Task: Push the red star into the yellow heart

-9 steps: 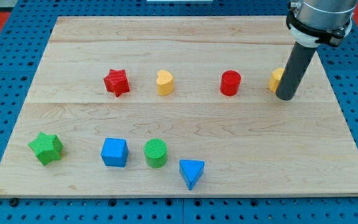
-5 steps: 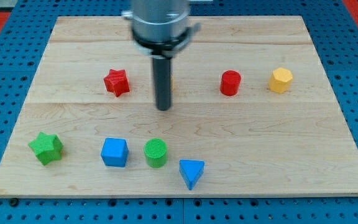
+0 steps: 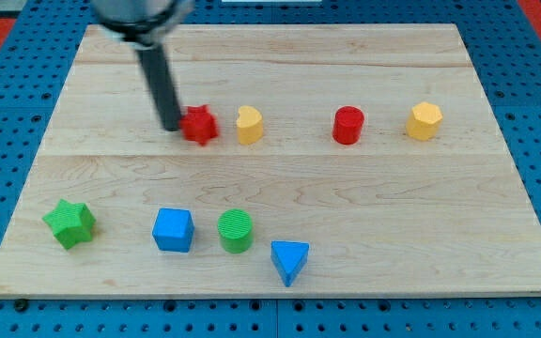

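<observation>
Rod in the camera view is ending in my tip (image 3: 172, 126), a bare end with nothing to close, pressing the view's left side of the red star (image 3: 199, 124), which is sitting just left of the yellow heart (image 3: 249, 124), nearly touching.

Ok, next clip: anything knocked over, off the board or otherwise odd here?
Nothing stands out. All eight blocks sit flat on the board. My tip is against the view's left side of the red star, which sits just short of the yellow heart.
</observation>
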